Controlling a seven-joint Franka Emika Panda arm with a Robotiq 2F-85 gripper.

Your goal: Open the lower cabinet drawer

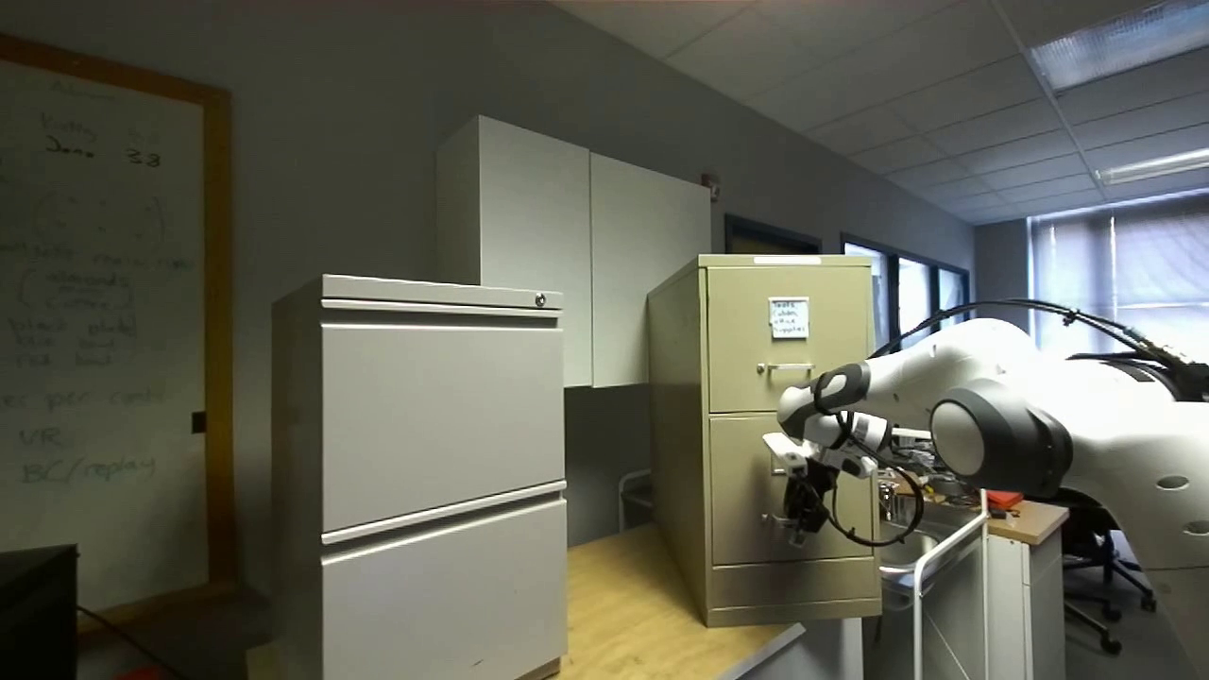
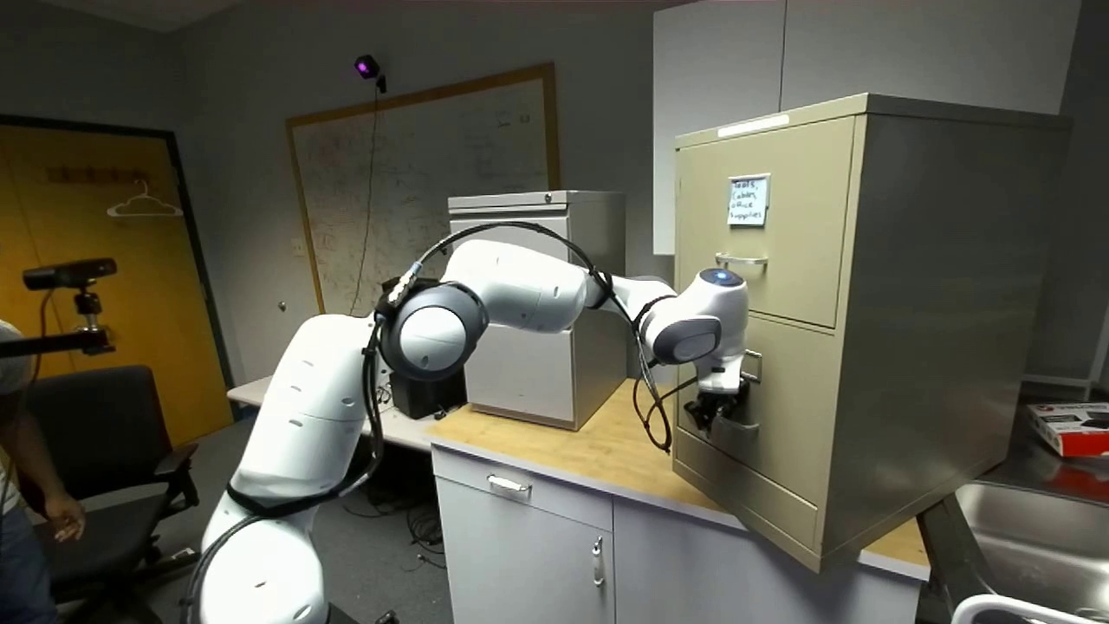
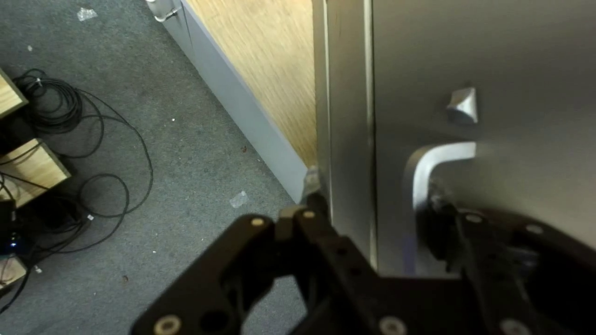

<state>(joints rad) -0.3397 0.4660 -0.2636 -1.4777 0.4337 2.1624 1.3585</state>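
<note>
Lower beige-tan metal drawer (image 1: 740, 482): right of centre, low in the frame, in an exterior view, front looking flush with its tall beige-tan metal filing cabinet (image 1: 675, 453). Its silver curved metal handle (image 3: 421, 181) lies right of centre in your wrist view. Your black two-fingered gripper (image 3: 375, 190) has its fingers well apart, handle between; right-hand fingertip just beside the bar, contact unclear. Pale wood countertop (image 3: 265, 60), top centre.

A 2-drawer light-grey metal cabinet (image 1: 444, 425) stands over there on the pale wooden countertop (image 2: 615, 444), a wood-framed whiteboard (image 2: 446, 156) hangs on the grey wall (image 2: 238, 95) beyond, a white hanger (image 2: 143, 198) against the yellow door (image 2: 139, 303), and black cable (image 3: 51, 124) lies coiled on the grey carpet (image 3: 177, 158).
</note>
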